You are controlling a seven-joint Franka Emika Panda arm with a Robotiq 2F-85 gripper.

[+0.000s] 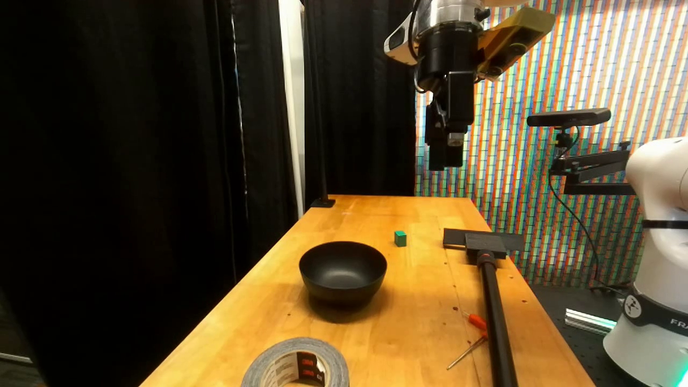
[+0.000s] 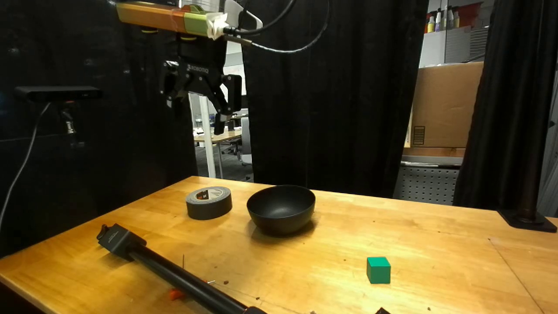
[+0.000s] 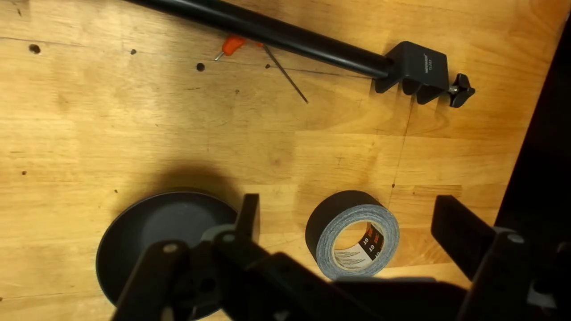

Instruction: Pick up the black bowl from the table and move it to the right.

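Note:
The black bowl (image 1: 343, 274) sits upright on the wooden table (image 1: 424, 333). It also shows in an exterior view (image 2: 281, 211), just right of the tape roll. In the wrist view the bowl (image 3: 147, 232) is at the lower left, partly hidden by the left finger. My gripper (image 1: 446, 156) hangs high above the table, apart from the bowl. Its fingers are spread wide with nothing between them, as an exterior view (image 2: 196, 115) and the wrist view (image 3: 347, 200) show. In the wrist view the tape roll appears between the fingers, on the table far below.
A grey tape roll (image 2: 209, 209) lies near the bowl. A black pole with a clamp (image 2: 187, 274) lies along one side of the table. Orange-handled tools (image 3: 233, 44) lie by the pole. A small green cube (image 2: 378, 270) sits on the table. Black curtains hang behind.

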